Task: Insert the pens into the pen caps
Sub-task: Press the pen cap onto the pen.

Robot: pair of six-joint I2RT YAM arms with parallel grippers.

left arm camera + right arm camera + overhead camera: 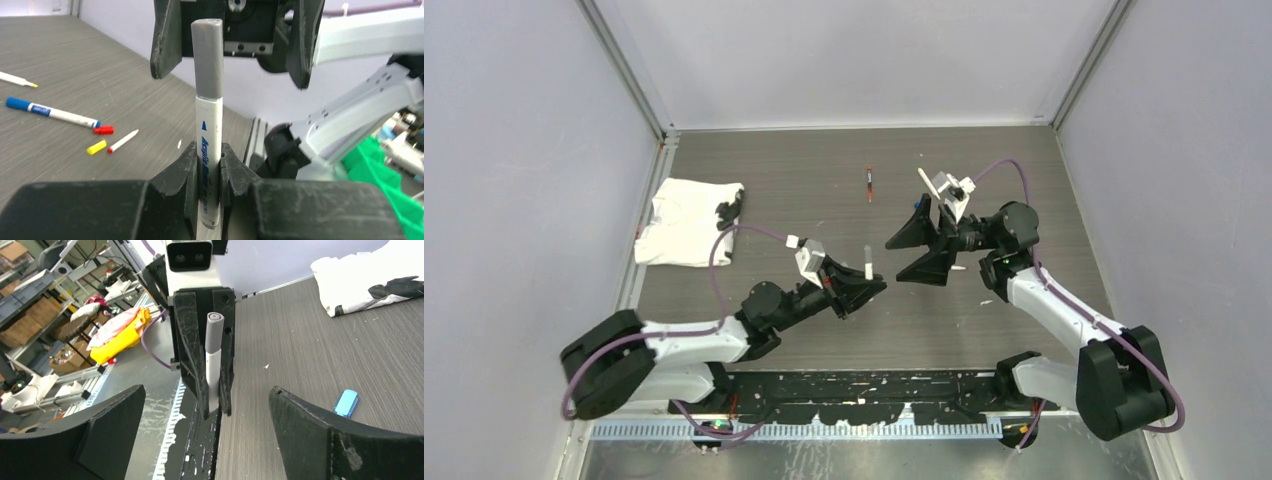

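My left gripper (208, 150) is shut on the white barrel of a pen (209, 131) that stands upright. A grey pen cap (208, 60) sits on the pen's top end. My right gripper (207, 390) is open just opposite, with its fingers (165, 40) wide on either side of the cap and not touching it. In the top view the held pen (868, 262) is at mid-table between the left gripper (869, 285) and the right gripper (896, 260). A blue-ended pen (50, 111), a red-tipped pen (123, 141), a red cap (104, 130) and a yellow cap (96, 147) lie on the table.
A white cloth (686, 220) with a dark item on it lies at the left of the table. A light-blue oblong piece (346, 403) rests on the table near my right gripper. A yellow-tipped pen (17, 79) lies farther back. Enclosure walls surround the table.
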